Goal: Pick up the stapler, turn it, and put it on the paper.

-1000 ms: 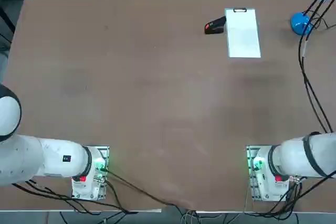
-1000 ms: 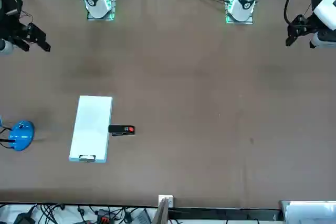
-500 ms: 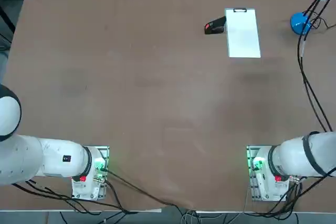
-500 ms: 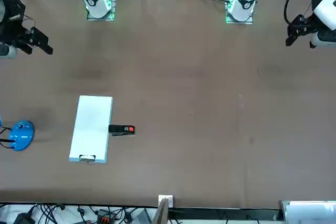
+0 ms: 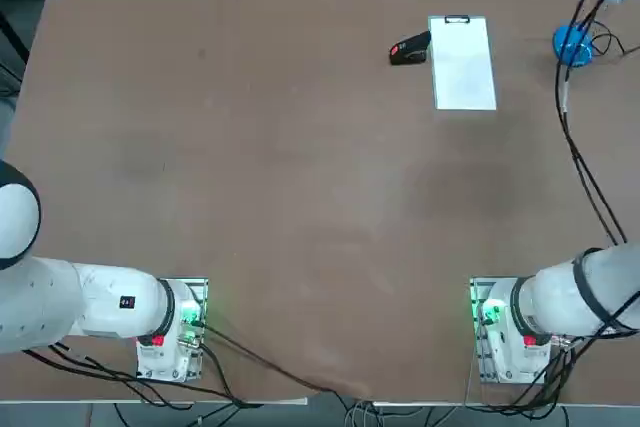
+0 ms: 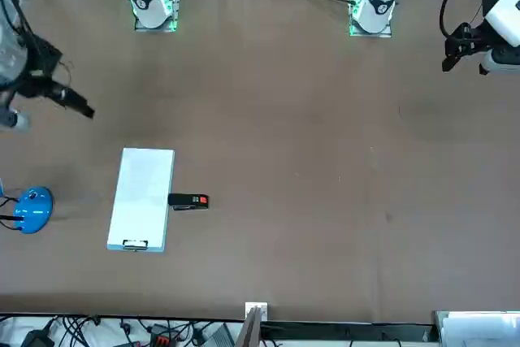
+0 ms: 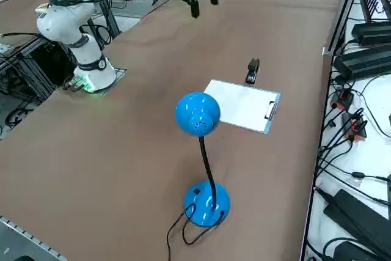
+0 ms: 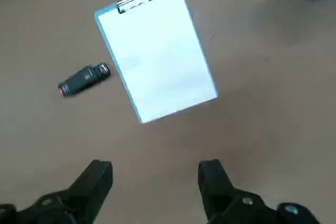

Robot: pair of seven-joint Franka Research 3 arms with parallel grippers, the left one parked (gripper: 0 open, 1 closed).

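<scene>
1. Right pincer hangs in the air above the brown tabletop, pointing down, its two black fingers spread wide with nothing between them.
2. From the front, the right pincer sits at the tabletop's edge, well apart from the stapler and the paper.
3. Stapler, black with a red mark at one end, lies flat on the tabletop just beside one long edge of the paper; whether they touch I cannot tell.
4. Paper lies flat, its metal clip at the far short edge.
5. A blue desk lamp stands beyond the paper's other long edge.
</scene>
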